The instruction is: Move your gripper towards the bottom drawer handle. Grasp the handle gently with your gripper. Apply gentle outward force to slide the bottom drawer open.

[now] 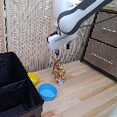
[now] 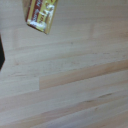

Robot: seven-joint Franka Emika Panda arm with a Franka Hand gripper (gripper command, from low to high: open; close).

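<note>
A black bin (image 1: pixel 14 88) fills the near corner at about 8 o'clock in the exterior view. Past it, a blue bowl (image 1: pixel 48 92) and a yellow bowl (image 1: pixel 33 78) rest on the wooden surface (image 1: pixel 86 99), with a patterned packet (image 1: pixel 59 71) standing near the centre. Above the packet hangs the gripper (image 1: pixel 63 49) on the white arm (image 1: pixel 78 13), empty; its jaws are wide apart. Farthest, at 3 o'clock, the bottom drawer (image 1: pixel 102 59) sits closed, its handle (image 1: pixel 99 55) well apart from the gripper.
</note>
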